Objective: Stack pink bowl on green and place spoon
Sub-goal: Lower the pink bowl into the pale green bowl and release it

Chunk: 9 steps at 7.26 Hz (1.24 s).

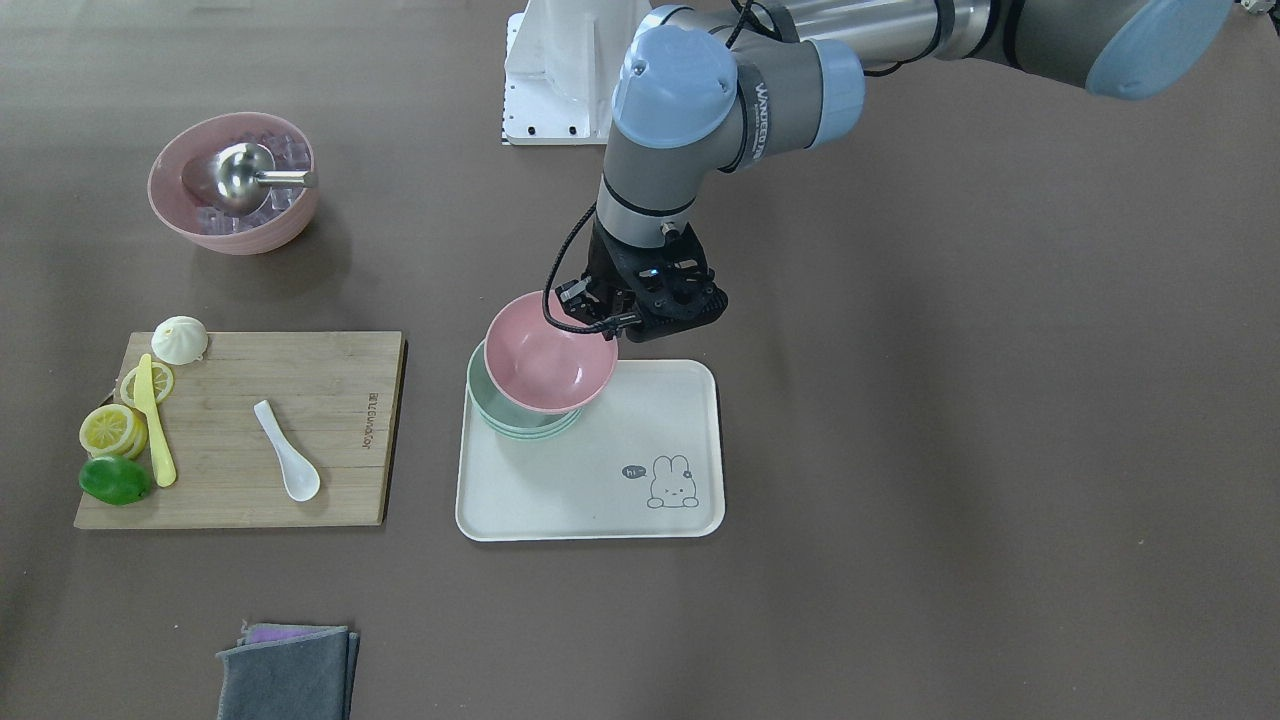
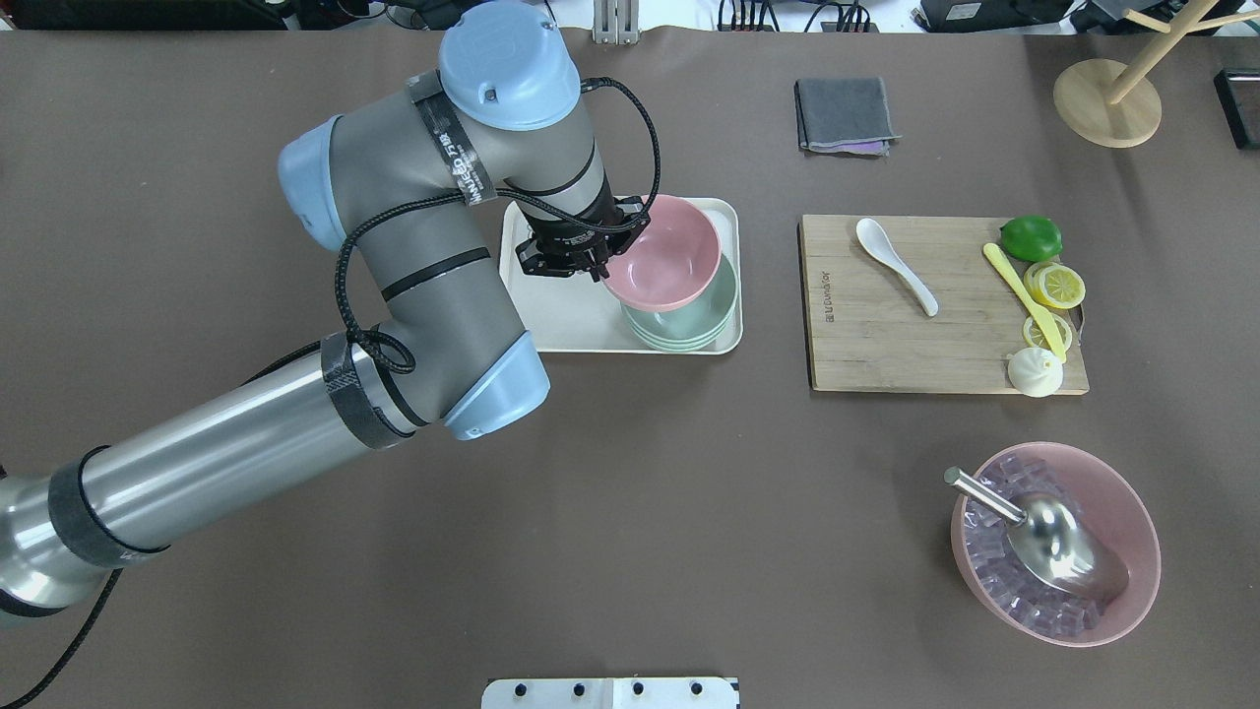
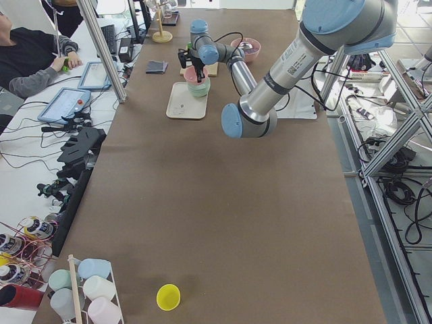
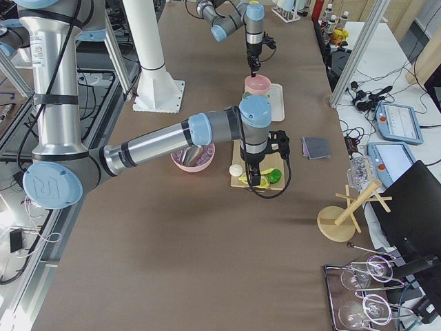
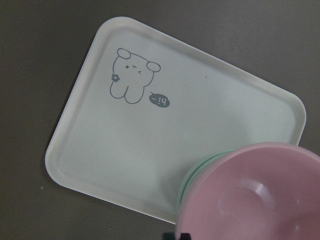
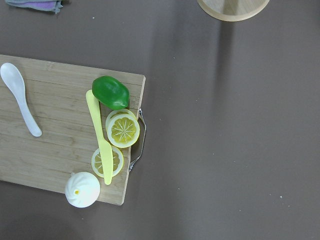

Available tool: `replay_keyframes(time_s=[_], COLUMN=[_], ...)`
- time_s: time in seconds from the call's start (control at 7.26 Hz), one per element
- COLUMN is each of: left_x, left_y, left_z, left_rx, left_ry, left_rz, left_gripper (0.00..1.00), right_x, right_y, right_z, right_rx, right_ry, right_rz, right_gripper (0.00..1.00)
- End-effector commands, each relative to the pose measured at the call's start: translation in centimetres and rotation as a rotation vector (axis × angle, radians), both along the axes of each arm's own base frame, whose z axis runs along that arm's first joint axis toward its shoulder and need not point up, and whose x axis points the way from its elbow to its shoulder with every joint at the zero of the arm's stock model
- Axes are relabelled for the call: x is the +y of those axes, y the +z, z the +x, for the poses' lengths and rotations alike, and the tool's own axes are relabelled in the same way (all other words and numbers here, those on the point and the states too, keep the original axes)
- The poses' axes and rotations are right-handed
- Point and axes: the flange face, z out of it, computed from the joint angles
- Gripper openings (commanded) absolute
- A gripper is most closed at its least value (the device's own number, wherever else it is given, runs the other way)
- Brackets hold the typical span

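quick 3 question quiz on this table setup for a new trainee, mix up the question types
1. True or false: the spoon lies on the wooden board.
2. What is the left hand holding? A) the pink bowl B) a yellow knife C) a gray cloth
3. Fill in the blank: the green bowls sit on the white ____.

Key: 1 true; 2 A; 3 tray.
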Motion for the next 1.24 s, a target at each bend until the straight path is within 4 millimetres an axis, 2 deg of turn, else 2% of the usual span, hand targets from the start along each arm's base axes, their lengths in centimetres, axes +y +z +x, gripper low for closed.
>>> replay_keyframes(time_s=[0.0,0.41,1.1], left_x=[-0.2,-0.4,0.7], left_y=[-0.1,0.9,1.4], left_z=[1.1,3.4,4.9], left_rx=[-0.014,0.015,0.001], left_ry=[0.0,-0.013,-0.013], left_rz=[-0.004,0.009,0.01], left_gripper=[0.0,0.0,0.0], right_x=[0.0,0.0,-0.1], right_y=[0.0,0.0,0.0], right_z=[0.0,0.0,-0.2], right_rx=[0.0,0.0,0.001], right_ry=[0.0,-0.001,-0.003], right_rz=[0.0,0.001,0.001], right_gripper=[1.0,1.0,1.0])
